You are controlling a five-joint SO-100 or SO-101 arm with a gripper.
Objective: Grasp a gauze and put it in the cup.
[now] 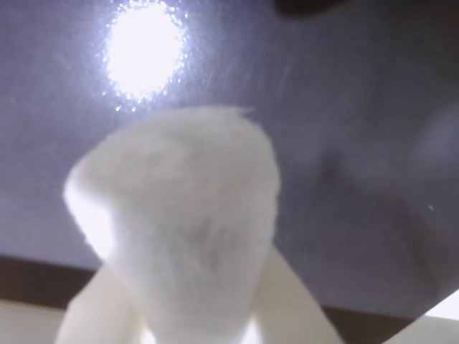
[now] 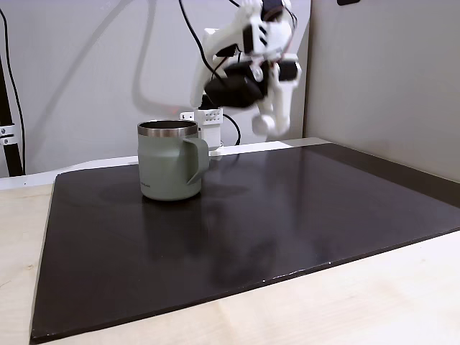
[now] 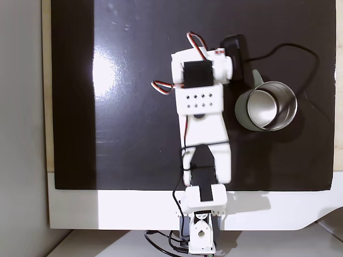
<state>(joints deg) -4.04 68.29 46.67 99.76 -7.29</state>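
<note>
Pale sage-green matte mug with steel rim: left of centre on black worktop mat. Small white soft fabric gauze roll: centre of wrist view, pinched between closed jaws. Light, compressible; best gripped mid-body.

Wrist view blurry w/ lamp glare — fixed views clearer, though arm blurred and top view has glare too.

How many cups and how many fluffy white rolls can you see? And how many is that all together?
Cup: 1
Gauze: 1, held in the pincer
Total: 2
</note>
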